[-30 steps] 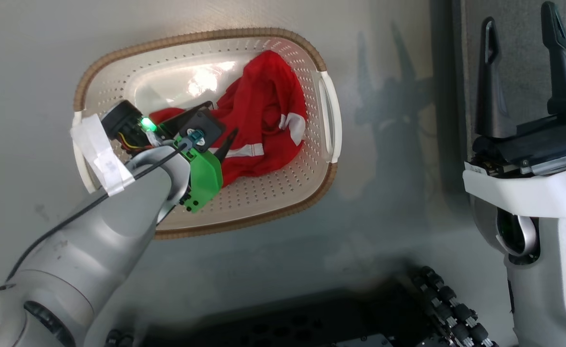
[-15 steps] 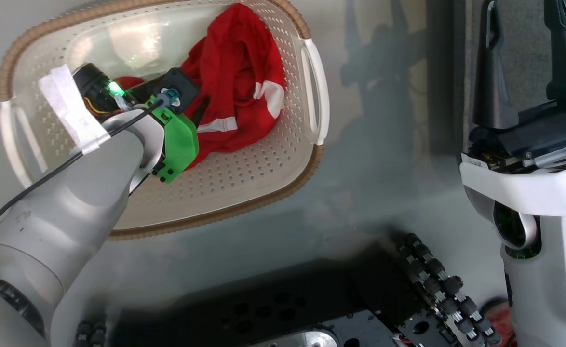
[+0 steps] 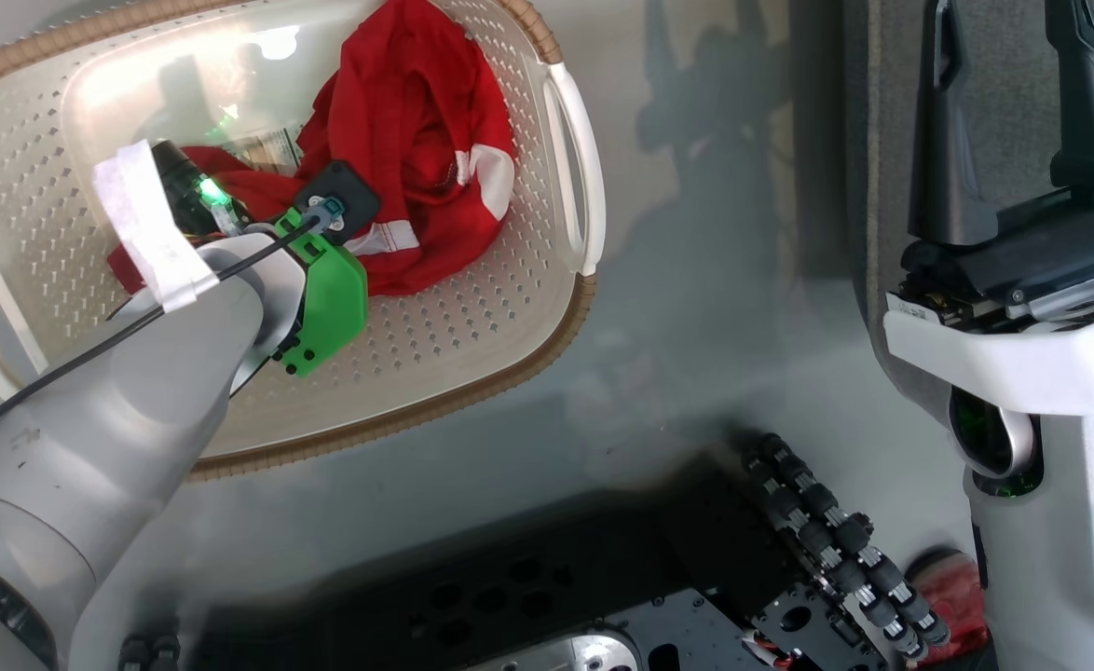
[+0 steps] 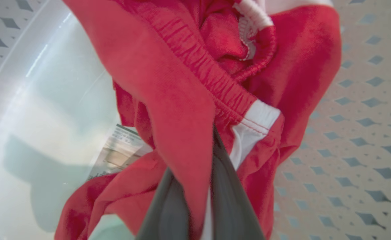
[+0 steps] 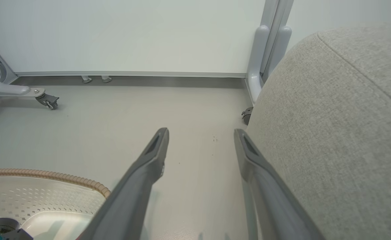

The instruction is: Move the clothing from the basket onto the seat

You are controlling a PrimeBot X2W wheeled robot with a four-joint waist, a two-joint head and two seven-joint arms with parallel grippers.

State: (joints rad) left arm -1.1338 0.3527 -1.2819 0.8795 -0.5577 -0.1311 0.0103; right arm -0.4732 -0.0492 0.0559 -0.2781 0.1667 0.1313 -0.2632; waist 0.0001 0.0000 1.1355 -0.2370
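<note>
From where I stand, the left gripper [image 4: 195,166] is down inside the basket [image 3: 472,391], its fingers [image 4: 228,186] pressed close with a fold of the clothing [image 3: 417,121] pinched between them. In the left wrist view the red cloth runs down through the narrow gap, and the gathered elastic band and a white panel bunch just above the tips. The rest of the clothing lies heaped in the basket on the side nearest the white handle [image 3: 575,168], with a red tail trailing under the wrist. A label sticker [image 4: 122,150] shows on the basket bottom beside it. The basket stands on the floor [image 5: 115,126]. The seat [image 5: 332,116] rises on the robot's right, well apart from the heap.

The step in hand looks like lifting the cloth out. To do it well I would hold the pinch firm and raise it straight up until the lowest hem hangs above the woven rim, and only then swing across to the seat. The basket looks light, so a dragging hem could catch the rim and tip or tow it. I cannot tell whether one garment or both are caught in the fold.

The right gripper [image 5: 201,133] hangs over bare floor just beside the seat, its fingers spread and empty.
</note>
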